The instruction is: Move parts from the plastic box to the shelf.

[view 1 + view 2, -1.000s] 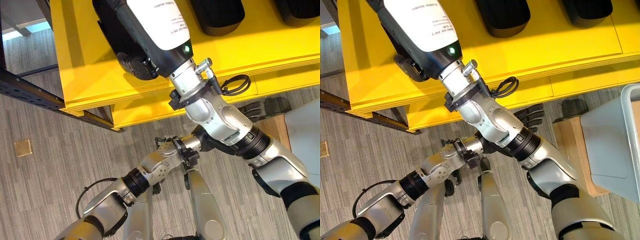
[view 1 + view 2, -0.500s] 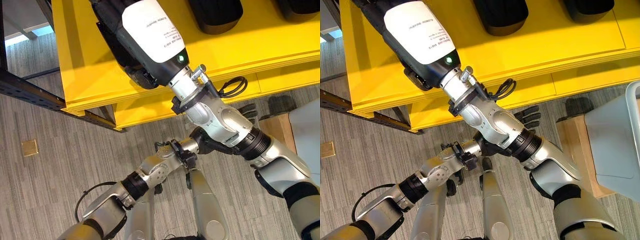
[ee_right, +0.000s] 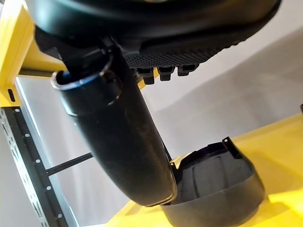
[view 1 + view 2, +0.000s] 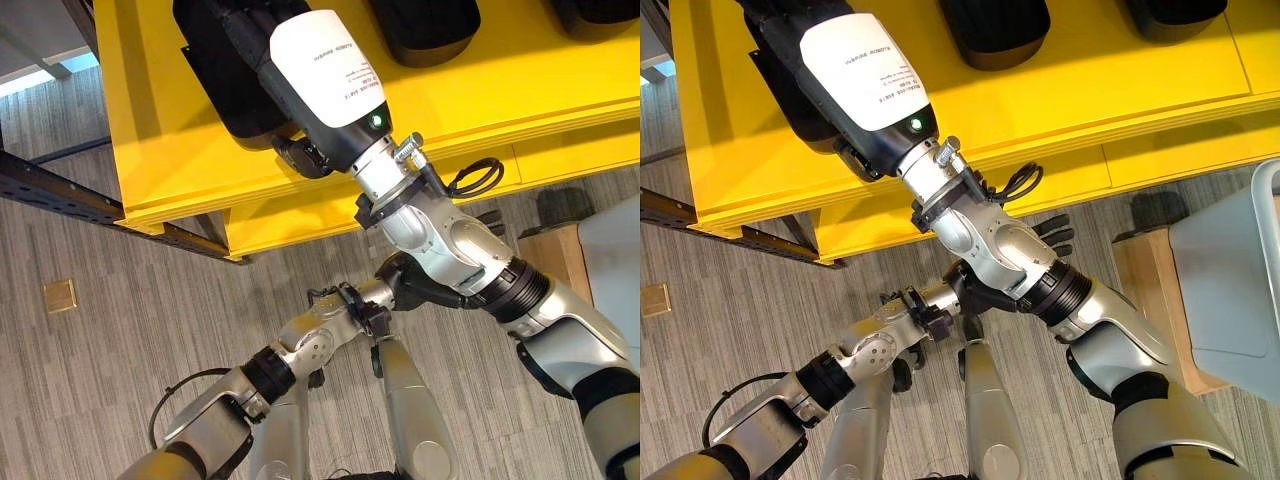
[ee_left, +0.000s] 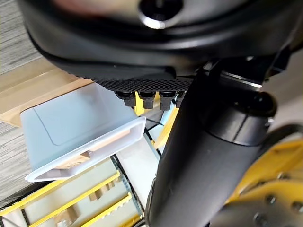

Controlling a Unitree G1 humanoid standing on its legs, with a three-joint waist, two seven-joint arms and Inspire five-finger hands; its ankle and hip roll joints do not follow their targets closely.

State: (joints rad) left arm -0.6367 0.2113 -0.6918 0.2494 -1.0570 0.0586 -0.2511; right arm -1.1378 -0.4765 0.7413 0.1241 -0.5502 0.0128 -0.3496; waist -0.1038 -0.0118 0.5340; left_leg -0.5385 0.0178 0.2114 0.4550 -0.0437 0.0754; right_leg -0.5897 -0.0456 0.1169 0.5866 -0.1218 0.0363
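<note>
Right hand (image 4: 855,155) reaches over the yellow shelf (image 4: 150,150), its fingers open beside a black part (image 4: 225,80) near the shelf's left edge — other parts further along. Left hand (image 5: 147,97) low near the plastic box (image 4: 1230,290), open.

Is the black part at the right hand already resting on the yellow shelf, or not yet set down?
Cannot tell. The black part lies over the yellow shelf with the right hand at its near edge, but contact underneath is hidden.
</note>
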